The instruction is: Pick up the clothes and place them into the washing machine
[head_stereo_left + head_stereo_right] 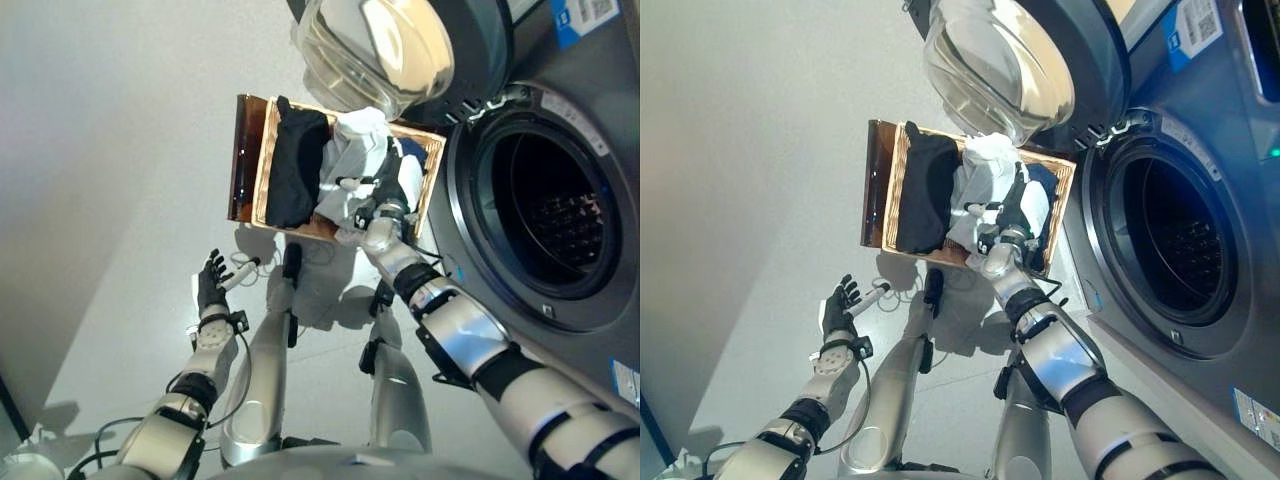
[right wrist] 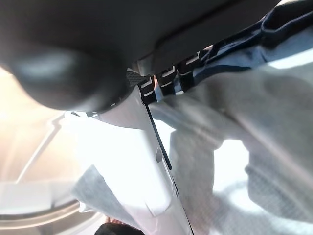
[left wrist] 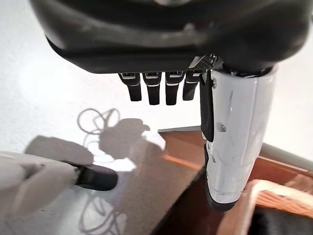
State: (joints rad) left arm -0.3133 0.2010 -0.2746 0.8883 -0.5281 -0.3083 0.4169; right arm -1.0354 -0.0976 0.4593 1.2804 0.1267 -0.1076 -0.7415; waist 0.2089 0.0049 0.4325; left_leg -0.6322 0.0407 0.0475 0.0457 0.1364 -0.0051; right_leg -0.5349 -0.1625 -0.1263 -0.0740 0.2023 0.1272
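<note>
— Where are my right fingers, and what have they got?

— My right hand (image 1: 383, 203) is down in the basket (image 1: 258, 160), its fingers buried in the white cloth (image 1: 360, 140). In the right wrist view the fingers (image 2: 164, 81) run straight into pale folds, and I cannot tell whether they are clamped on the fabric or only lying against it.

— And the left?

— My left hand (image 1: 211, 285) hangs over bare floor (image 1: 110, 150), well apart from the basket. Its fingers (image 3: 154, 89) are straight and apart, with nothing in them.

— How far along am I, then?

— Barely begun, I judge. All the clothes I can see are in the basket: the white cloth around my right fingers, a black garment (image 1: 297, 165) just beyond on the side away from the washer, and a bit of dark blue cloth (image 1: 410, 150) on the washer side. The drum (image 1: 555, 215) looks dark and empty, and the door (image 1: 375, 45) stands open past the basket. Lifting, carrying and loading are all left.

— What are the materials like?

— The white cloth is soft, crumpled and heaped; the black one lies flatter and limp. The basket is rectangular, pale and woven, with a dark brown outer panel. The door glass is a shiny bowl shape; the drum is round with perforated metal inside.
</note>
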